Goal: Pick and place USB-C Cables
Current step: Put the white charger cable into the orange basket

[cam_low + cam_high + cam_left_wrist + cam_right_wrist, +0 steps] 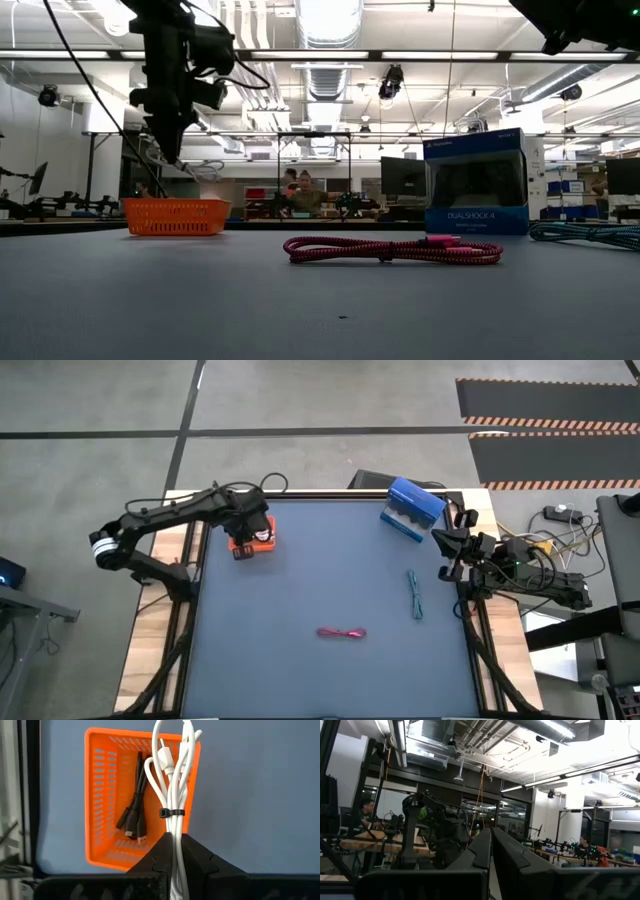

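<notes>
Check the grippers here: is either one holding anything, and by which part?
The left gripper, above the orange tray, is shut on the white cable, pinching the bundle below its black tie. The right gripper, at the table's right edge, is shut and holds nothing.

Ceiling strip lights [330,55] glaring bright in low view, washing out ceiling. Table mat [330,600] lying evenly lit from above, shadows showing soft and faint. Near mat blurring in low view. Right wrist view looking dim, dark foreground silhouetting.
</notes>
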Robot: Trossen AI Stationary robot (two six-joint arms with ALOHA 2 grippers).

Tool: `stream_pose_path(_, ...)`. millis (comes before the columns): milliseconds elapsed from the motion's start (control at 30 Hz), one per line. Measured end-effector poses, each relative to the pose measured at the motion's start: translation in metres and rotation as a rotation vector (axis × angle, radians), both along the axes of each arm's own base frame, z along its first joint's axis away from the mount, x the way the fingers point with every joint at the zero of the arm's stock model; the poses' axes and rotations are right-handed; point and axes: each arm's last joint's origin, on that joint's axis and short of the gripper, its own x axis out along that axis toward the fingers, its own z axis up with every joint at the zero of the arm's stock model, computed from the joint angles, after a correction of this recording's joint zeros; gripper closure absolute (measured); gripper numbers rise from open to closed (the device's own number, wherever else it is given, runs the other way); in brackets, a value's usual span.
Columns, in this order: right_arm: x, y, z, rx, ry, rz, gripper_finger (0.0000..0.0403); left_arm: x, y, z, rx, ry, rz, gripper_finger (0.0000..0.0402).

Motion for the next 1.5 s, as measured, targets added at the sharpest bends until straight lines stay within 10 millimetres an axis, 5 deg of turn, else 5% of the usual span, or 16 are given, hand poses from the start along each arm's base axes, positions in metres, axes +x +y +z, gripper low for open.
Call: stream_pose_path(1500, 0.001, 0.000, -0.002, 0.010, 0.019, 0.003, 0.0394, -0.007, 0.016, -0.016, 0.086, -0.024, -0.002, 0.0391)
